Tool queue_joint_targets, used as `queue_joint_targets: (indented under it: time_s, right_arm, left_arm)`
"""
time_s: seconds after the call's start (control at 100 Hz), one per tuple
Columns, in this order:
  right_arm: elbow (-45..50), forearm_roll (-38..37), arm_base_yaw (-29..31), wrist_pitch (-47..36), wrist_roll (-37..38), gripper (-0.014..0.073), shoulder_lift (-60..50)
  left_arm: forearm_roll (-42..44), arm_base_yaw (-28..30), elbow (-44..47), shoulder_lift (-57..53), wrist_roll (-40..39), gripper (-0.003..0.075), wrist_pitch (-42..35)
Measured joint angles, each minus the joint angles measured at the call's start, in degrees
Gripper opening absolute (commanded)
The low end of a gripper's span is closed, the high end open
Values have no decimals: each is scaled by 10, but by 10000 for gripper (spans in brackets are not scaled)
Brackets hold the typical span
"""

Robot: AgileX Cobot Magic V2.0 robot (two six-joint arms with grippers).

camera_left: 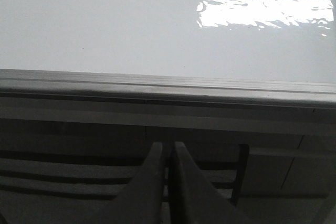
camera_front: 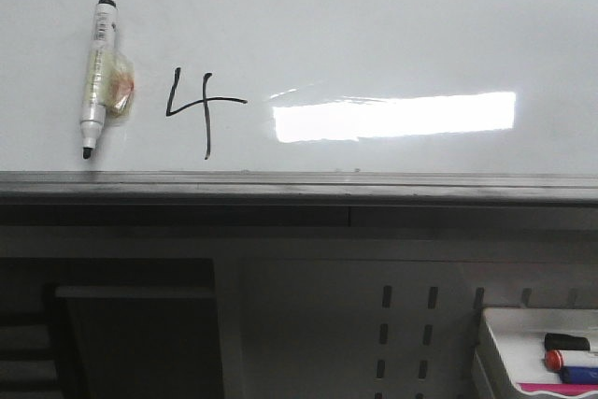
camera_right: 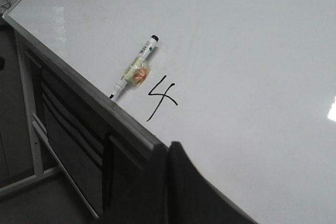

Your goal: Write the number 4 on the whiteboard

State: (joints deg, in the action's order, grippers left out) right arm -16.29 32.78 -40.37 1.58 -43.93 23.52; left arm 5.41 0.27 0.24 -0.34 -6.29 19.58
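A thin black open-topped number 4 (camera_front: 202, 105) is drawn on the glossy whiteboard (camera_front: 374, 25), left of the bright light reflection. A white marker (camera_front: 99, 77) with a black tip lies uncapped on the board just left of the 4, tip toward the grey rim. Both show in the right wrist view: the 4 (camera_right: 160, 97) and the marker (camera_right: 135, 66). My right gripper (camera_right: 168, 148) is shut and empty, raised clear of the board. My left gripper (camera_left: 167, 148) is shut and empty, below the board's rim (camera_left: 168, 85). Neither gripper shows in the front view.
A white tray (camera_front: 509, 348) with black, red and blue markers stands at the lower right below the board. A dark slotted frame (camera_front: 406, 329) and dark shelf (camera_front: 135, 324) lie under the board's front rim (camera_front: 299, 186).
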Motion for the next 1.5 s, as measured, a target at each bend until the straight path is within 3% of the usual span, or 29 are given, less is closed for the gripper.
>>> queue_joint_targets:
  time_s: [0.55,0.65,0.72,0.73,0.81,0.87,0.97,1.25,1.5]
  right_arm:
    - [0,-5,0,1,18,-64,0]
    - [0,-117,0,1,157,-64,0]
    - [0,-252,4,2,292,-64,0]
    - [0,-279,5,2,337,-64,0]
    - [0,-390,21,3,454,-64,0]
    - [0,-428,46,3,508,-64,-1]
    - [7,-450,100,3,536,-64,-10]
    - [78,-458,283,1,545,-64,-123]
    - [166,-437,397,18,546,-64,-230]
  left_arm:
    - [0,0,0,0,0,-20,0]
    - [0,0,0,0,0,-20,0]
    - [0,0,0,0,0,-20,0]
    - [0,0,0,0,0,-20,0]
    - [0,0,0,0,0,-20,0]
    - [0,0,0,0,0,-20,0]
    - [0,0,0,0,0,-20,0]
    - [0,0,0,0,0,-20,0]
    - [0,0,0,0,0,-20,0]
